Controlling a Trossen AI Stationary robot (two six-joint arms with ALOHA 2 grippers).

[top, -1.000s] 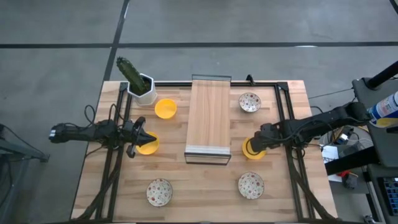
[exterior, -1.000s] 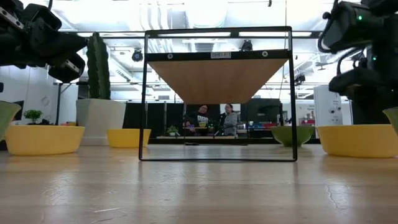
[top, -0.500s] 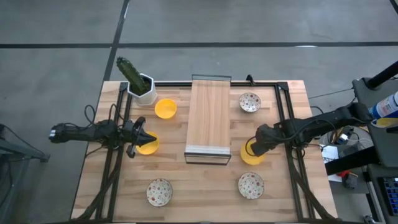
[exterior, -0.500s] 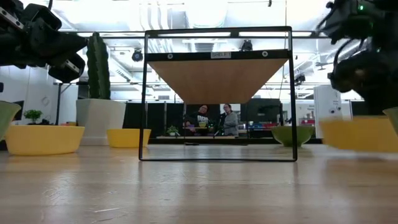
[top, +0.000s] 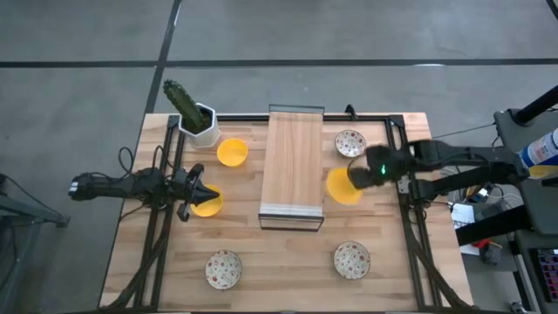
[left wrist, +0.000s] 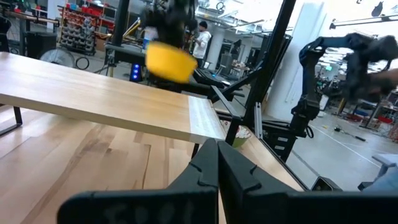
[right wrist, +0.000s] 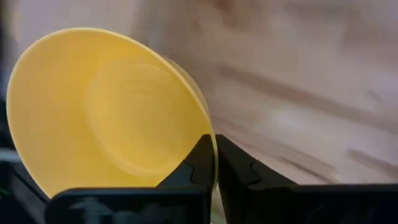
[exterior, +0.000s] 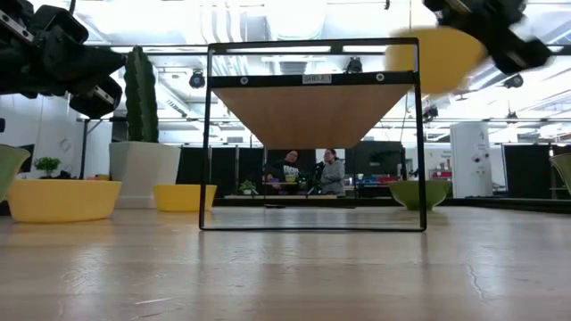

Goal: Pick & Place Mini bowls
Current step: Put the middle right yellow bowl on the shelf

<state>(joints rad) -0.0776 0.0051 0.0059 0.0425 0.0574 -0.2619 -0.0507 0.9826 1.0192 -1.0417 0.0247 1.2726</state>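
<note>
Centrally, the wooden table (top: 288, 253) carries a raised wooden shelf (top: 294, 166) on a thin black frame, running from the far edge toward the middle. The right gripper (top: 359, 179) hangs just beside the shelf's right edge, its fingers pinched on the rim of a yellow mini bowl (top: 343, 186); the low view shows that bowl (exterior: 434, 58) lifted well clear of the table, about level with the top of the shelf frame, and the right wrist view shows the rim (right wrist: 109, 106) nipped between the two closed fingers. The left gripper (top: 200, 194) waits at the left side of the table with its fingers pressed together, above a second yellow bowl (top: 207, 204). A potted cactus (top: 192, 113) stands at the far left corner, with a third yellow bowl (top: 232, 152) near it. Three speckled bowls lie apart: one far right (top: 350, 143), one near right (top: 351, 258), one near left (top: 222, 269).
</note>
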